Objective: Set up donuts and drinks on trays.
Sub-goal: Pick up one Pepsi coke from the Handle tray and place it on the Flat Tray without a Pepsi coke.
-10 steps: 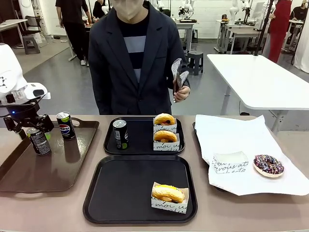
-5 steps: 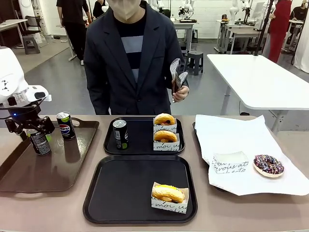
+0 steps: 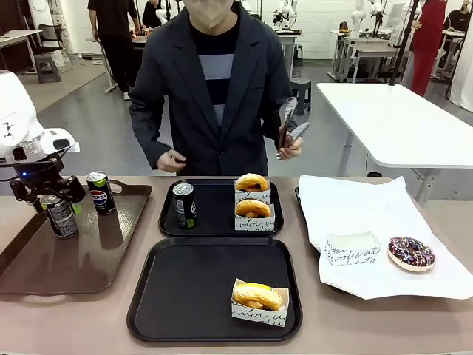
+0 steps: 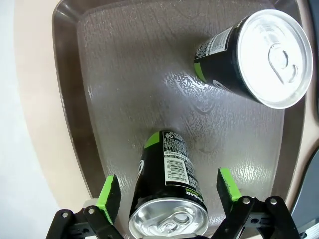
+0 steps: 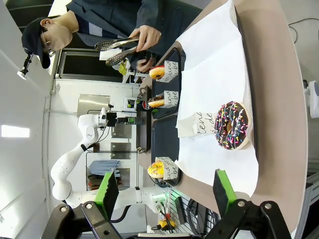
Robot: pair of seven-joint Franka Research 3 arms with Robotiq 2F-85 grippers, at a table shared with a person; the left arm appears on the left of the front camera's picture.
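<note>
Nearest on the counter [image 3: 310,333], the near black tray [image 3: 185,296], smooth rimmed plastic, carries one yellow donut [image 3: 257,295] and no drink. Off to the left, on the grained brown tray [image 3: 81,266], the left pincer [image 4: 168,191] straddles an upright slim can [image 4: 167,167]. The can's long axis is vertical, and the green pads [image 4: 108,195] stand clear of its glossy sides, just starting to close. The right pincer [image 5: 164,191] hangs spread and empty. Farther back, the second black tray [image 3: 218,218] holds a green-marked can [image 3: 184,205] and two glazed donuts [image 3: 252,183].
</note>
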